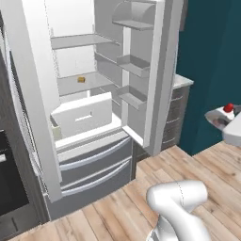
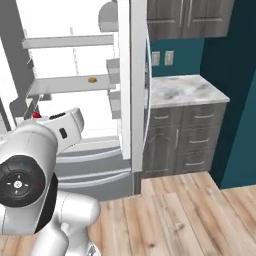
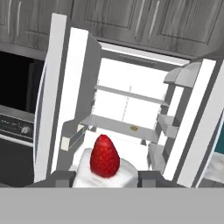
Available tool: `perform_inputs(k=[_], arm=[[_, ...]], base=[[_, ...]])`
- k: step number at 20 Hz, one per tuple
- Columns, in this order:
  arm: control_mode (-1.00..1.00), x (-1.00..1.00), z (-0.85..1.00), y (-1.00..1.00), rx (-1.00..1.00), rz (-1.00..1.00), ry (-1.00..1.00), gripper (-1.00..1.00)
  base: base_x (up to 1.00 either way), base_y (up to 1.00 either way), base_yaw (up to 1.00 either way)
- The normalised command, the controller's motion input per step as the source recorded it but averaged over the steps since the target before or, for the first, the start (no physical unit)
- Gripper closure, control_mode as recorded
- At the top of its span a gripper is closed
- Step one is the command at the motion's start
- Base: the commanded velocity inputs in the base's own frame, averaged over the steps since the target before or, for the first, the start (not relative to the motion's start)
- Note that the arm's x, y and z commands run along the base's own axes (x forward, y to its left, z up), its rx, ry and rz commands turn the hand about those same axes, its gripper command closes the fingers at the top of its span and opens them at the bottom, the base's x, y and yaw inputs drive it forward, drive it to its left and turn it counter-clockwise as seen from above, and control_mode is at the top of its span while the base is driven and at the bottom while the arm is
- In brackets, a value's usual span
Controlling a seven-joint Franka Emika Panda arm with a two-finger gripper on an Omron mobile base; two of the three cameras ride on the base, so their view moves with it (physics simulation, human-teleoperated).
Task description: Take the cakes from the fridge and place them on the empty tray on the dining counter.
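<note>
between claw [image 3: 105,177] tips one white cake [image 3: 105,168]; one brown cake [image 1: 81,79] shelved.

Kitchen: open fridge [image 1: 94,94], grey cabinets [image 2: 185,140], marble counter [image 2: 182,90].

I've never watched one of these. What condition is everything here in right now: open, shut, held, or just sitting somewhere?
fridge: both upper doors open, lower drawers shut.
white drawer: pulled out.
white cake: held between the fingers, outside the fridge.
brown cake: lying on a fridge shelf.
gripper: shut on the white cake.
grey cabinets: closed.
</note>
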Motion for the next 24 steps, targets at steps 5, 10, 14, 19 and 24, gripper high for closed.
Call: perform_inputs(k=[5, 10, 14, 19, 24], arm=[[1.00, 0.00, 0.00, 0.00, 0.00, 0.00, 0.00, 1.00], [1.00, 0.00, 0.00, 0.00, 0.00, 0.00, 0.00, 1.00], [1.00, 0.00, 0.00, 0.00, 0.00, 0.00, 0.00, 1.00], [1.00, 0.00, 0.00, 0.00, 0.00, 0.00, 0.00, 1.00], [1.00, 0.00, 0.00, 0.00, 0.00, 0.00, 0.00, 1.00]], base=[[-0.24, 0.44, -0.29], [-0.46, 0.59, -0.25], [-0.47, 0.43, -0.28], [-0.39, 0.01, -0.41], [-0.19, 0.00, -0.45]])
